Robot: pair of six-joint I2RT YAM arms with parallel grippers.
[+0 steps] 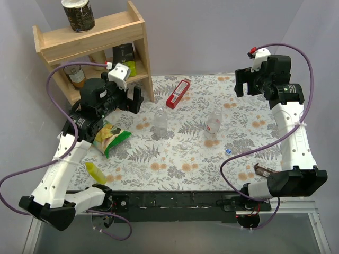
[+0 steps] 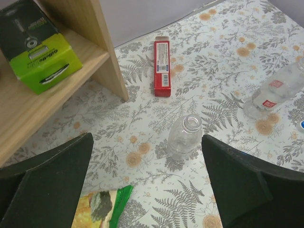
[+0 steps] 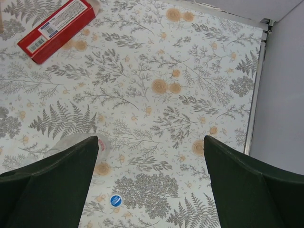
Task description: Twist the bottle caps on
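Both my arms reach far out, fingers wide, holding nothing
My L gripper (image 2: pixel 147 141) hangs by the shelf (image 1: pixel 139 50), tipped down at the plain bottle (image 2: pixel 184 137), open top, mid table (image 1: pixel 159 170). My R gripper (image 3: pixel 151 142) is up over the far right side. Labelled bottle (image 1: pixel 213 123) stands near the plain one, blue cap (image 3: pixel 115 200) lies in front of it

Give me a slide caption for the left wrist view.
Open left end effector facing an uncapped plain bottle; red box beyond, labelled bottle right.
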